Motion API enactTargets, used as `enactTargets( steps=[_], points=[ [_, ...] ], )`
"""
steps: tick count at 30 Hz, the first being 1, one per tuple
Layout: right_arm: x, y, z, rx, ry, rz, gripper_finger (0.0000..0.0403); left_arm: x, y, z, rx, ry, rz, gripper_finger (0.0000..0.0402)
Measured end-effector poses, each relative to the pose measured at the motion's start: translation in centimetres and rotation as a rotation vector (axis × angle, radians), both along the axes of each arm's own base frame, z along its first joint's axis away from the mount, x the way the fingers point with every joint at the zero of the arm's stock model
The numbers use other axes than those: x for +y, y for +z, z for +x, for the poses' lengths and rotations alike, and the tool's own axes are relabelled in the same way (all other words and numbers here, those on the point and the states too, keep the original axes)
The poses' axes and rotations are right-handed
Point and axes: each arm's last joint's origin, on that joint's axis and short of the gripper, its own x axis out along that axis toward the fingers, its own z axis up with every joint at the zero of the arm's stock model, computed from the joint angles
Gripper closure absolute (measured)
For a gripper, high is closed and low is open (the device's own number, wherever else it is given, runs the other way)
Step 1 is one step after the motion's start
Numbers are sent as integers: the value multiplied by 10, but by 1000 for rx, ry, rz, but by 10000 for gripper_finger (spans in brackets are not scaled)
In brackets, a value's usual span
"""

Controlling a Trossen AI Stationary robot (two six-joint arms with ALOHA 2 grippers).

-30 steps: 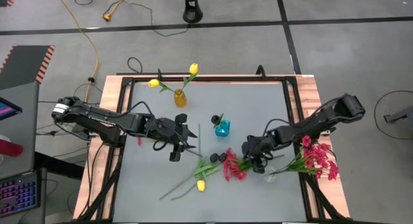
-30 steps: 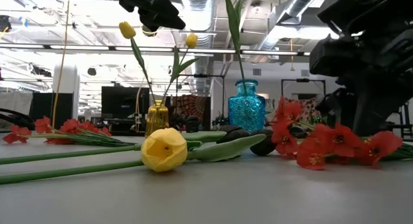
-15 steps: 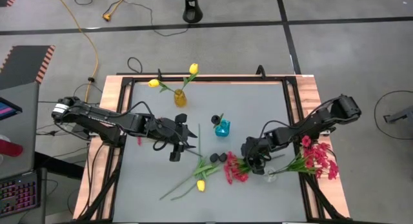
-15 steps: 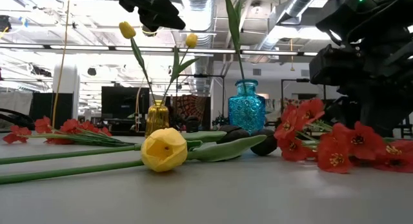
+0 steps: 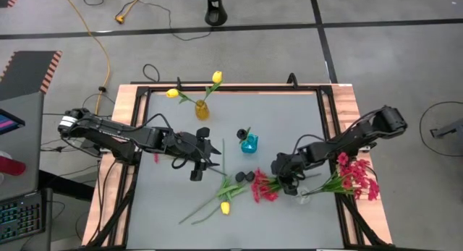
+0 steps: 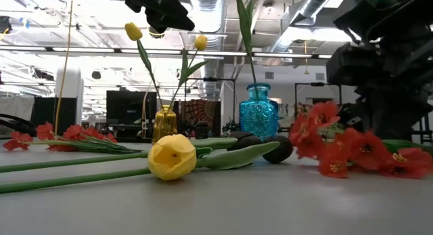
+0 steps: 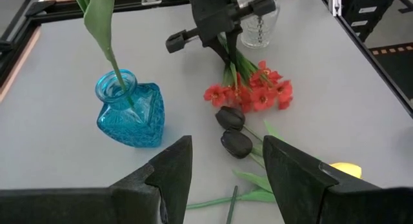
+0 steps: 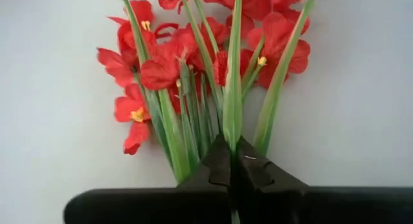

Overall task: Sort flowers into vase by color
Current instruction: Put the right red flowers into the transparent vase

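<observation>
Red spray [image 8: 193, 62] beside the two black tulips now sits clamped by its stems in the right gripper [image 8: 232, 161], open a second ago; left gripper [image 7: 226, 172] stays parted

Grey table [image 5: 282, 124]: blue vase [image 5: 249, 143] central; amber vase [image 5: 202, 110] behind it; loose flowers [image 5: 224, 197] in front.

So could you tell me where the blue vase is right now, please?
In the high view, the blue vase stands near the table's middle, between the amber vase and two black tulips.
</observation>
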Motion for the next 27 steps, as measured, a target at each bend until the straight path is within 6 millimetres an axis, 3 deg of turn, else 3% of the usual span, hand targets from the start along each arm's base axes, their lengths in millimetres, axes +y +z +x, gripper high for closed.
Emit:
enactTargets(
  steps=[4, 9, 27],
  points=[
    [-5, 12, -2, -52, -18, 14, 362, 0, 3, -2, -10, 1, -1, 223],
    [-15, 31, -9, -98, -55, 24, 376, 1, 10, -7, -32, 4, -3, 223],
    [-45, 104, -56, -468, -217, 22, 375, 3, 19, -15, -67, 4, -8, 223]
  ],
)
